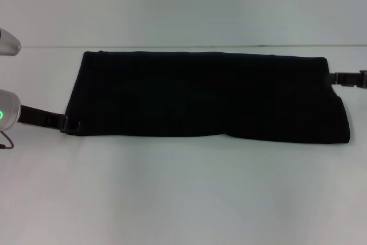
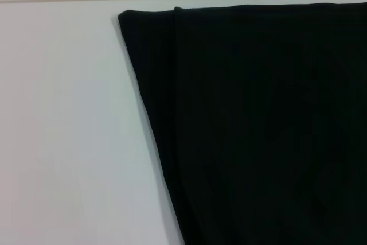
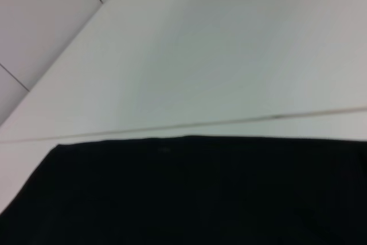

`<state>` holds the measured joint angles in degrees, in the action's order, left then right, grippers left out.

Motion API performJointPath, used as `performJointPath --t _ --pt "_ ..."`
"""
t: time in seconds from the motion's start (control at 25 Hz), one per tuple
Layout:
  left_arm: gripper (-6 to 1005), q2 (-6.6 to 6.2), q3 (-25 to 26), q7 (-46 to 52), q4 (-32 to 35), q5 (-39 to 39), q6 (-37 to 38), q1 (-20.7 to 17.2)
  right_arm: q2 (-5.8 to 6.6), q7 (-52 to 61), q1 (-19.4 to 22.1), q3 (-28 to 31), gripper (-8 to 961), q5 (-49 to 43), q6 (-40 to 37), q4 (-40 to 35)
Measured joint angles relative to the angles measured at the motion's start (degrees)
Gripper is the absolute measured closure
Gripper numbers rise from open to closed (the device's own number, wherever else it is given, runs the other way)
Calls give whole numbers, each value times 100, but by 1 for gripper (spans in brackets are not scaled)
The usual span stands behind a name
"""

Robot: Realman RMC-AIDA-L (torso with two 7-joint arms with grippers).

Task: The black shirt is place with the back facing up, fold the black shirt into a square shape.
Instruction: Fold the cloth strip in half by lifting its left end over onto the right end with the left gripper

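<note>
The black shirt (image 1: 206,96) lies flat on the white table (image 1: 183,199), folded into a long band running left to right with no lettering showing. My left gripper (image 1: 64,123) reaches in from the left and meets the band's near left corner. My right gripper (image 1: 337,78) comes in from the right and hovers above the right edge close to the far corner. The left wrist view shows the shirt (image 2: 258,130) with its far left corner and a folded-over layer. In the right wrist view, the shirt (image 3: 200,193) shows its straight far edge, a far corner and a slanting side edge.
A seam in the table runs just behind the shirt, with more white tabletop (image 1: 183,4) beyond it. Bare white tabletop stretches in front of the shirt and to its left.
</note>
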<state>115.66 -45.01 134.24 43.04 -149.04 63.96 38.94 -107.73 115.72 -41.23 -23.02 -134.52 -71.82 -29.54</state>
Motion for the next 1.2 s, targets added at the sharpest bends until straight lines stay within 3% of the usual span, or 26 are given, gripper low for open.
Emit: performJointPath --t 0.28,0.64,1.2 --pt "598 -7 1 -3 28 -21 -7 3 92 343 203 -419 253 -7 -8 -9" --pt "995 2 1 -31 38 -28 -7 13 99 465 499 -811 254 -13 -21 65" --pt "995 11 1 -89 17 -29 -22 95 -94 430 444 -905 323 -12 498 332"
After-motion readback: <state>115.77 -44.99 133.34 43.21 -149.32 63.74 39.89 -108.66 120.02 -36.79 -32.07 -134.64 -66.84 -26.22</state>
